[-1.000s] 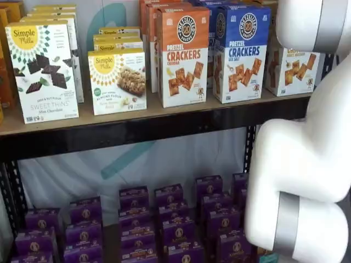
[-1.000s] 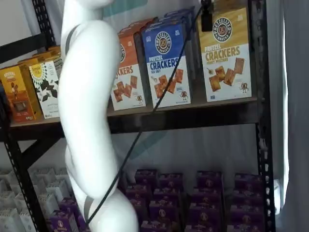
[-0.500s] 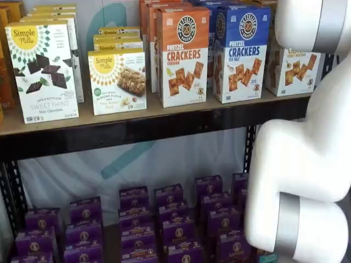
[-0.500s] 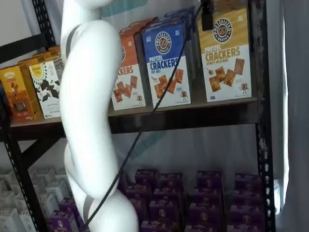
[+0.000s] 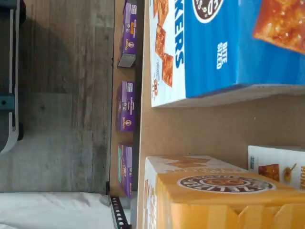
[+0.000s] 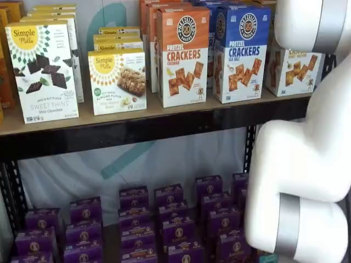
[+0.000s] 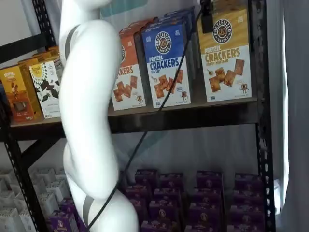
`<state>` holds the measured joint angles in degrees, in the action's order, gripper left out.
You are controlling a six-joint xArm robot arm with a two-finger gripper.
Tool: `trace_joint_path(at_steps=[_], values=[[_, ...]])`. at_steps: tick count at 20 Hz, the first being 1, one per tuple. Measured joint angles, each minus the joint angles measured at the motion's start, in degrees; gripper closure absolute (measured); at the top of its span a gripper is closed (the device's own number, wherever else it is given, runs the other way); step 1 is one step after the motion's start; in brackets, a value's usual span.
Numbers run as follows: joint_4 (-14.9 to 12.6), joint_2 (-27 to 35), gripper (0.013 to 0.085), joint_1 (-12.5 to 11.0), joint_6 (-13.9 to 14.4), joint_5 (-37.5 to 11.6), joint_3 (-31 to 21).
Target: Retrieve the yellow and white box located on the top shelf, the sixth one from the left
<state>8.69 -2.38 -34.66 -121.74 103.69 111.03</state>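
The yellow and white box [image 7: 226, 58] stands at the right end of the top shelf [image 7: 193, 118], next to the black upright. In a shelf view [image 6: 296, 71] the white arm hides its upper part. The wrist view shows its yellow upper part [image 5: 214, 200] very close to the camera. One black finger of my gripper [image 7: 206, 17] hangs from the view's top edge against the box's upper left front. No gap between fingers shows, so I cannot tell whether it is open or shut.
A blue Pretzel Crackers box [image 7: 166, 63] stands just left of the yellow one, with an orange box [image 6: 184, 55] beyond it. White Simple Mills boxes [image 6: 44, 71] stand further left. Purple boxes [image 6: 164, 219] fill the lower shelf. My white arm [image 7: 89, 106] and its cable [image 7: 159, 101] hang in front.
The arm has barely moved. In a shelf view the yellow and white box sits in nearly the same place as before. The finger stays at the box's upper left.
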Motion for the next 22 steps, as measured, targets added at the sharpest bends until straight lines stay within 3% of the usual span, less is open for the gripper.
trace_joint_path(at_steps=[22], values=[[-0.16, -0.95, 0.013, 0.23, 0.1, -0.71, -2.5]])
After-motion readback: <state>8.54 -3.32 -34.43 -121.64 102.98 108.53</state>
